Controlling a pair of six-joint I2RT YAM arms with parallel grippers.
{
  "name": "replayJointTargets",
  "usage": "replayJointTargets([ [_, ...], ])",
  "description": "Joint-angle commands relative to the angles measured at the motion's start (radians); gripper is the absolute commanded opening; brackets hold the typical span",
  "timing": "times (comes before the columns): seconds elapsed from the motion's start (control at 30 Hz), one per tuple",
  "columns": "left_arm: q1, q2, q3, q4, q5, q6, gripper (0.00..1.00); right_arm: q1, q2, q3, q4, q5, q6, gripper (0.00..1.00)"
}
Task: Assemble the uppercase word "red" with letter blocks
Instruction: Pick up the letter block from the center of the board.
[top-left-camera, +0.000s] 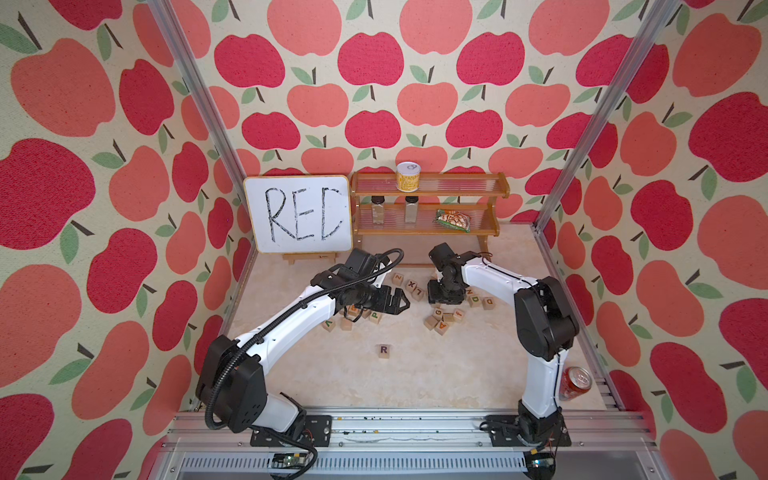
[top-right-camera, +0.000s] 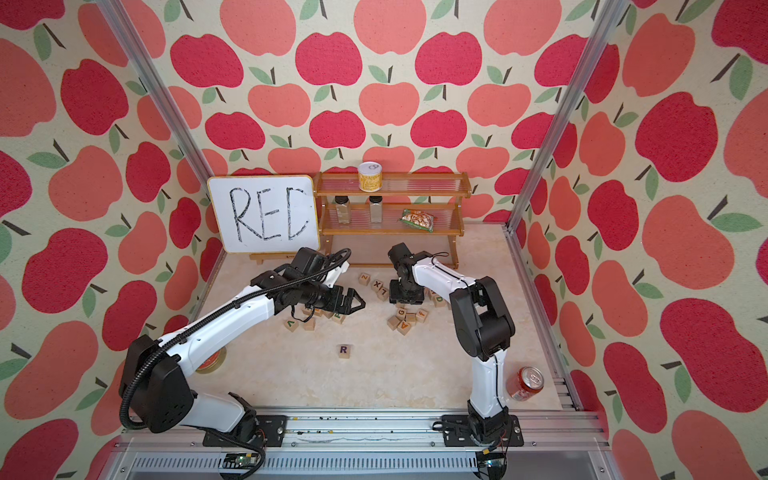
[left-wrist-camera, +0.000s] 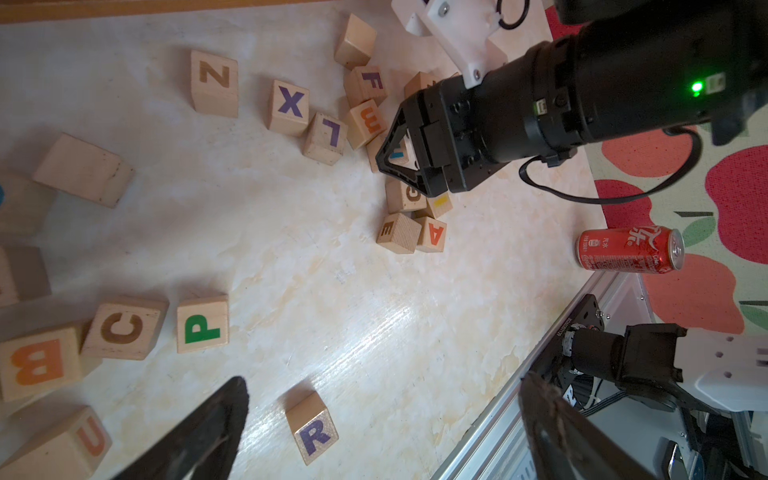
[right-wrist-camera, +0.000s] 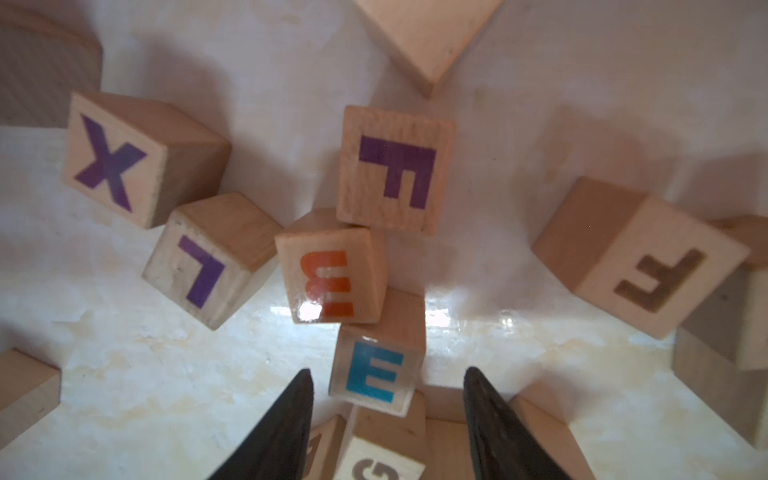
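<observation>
The blue E block (right-wrist-camera: 376, 376) sits on the table (top-left-camera: 374, 386) front-right of the white board (top-left-camera: 297, 218) — my right hand (right-wrist-camera: 387, 371) straddles it, fingers apart, gaps either side. The R block (top-left-camera: 383, 350) lies alone, farther out from the board; my left hand (top-left-camera: 402, 301) is spread wide.

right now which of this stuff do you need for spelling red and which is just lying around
Needed: purple R block, teal E block, green D block.
Lying about: X block, P block, orange m block, soda can, wooden shelf.
</observation>
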Motion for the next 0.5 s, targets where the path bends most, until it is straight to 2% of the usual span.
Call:
replayJointTargets([
  [0.0,0.009,0.017,0.013,0.008,0.023,0.028,0.99,-0.006,0.025,0.034,-0.013,-0.005,0.021,0.55],
  [0.2,0.014,0.015,0.006,0.004,0.035,0.029,0.99,-0.006,0.050,0.039,-0.014,-0.005,0.029,0.47],
  [0.27,0.017,0.015,0.003,0.005,0.039,0.029,0.99,-0.006,0.057,0.040,-0.016,-0.007,0.030,0.38],
  [0.4,0.024,0.015,0.000,0.006,0.044,0.028,0.99,-0.006,0.064,0.045,-0.022,-0.005,0.033,0.31],
  [0.47,0.026,0.015,-0.001,0.007,0.048,0.027,0.99,-0.007,0.068,0.052,-0.030,-0.002,0.032,0.23],
])
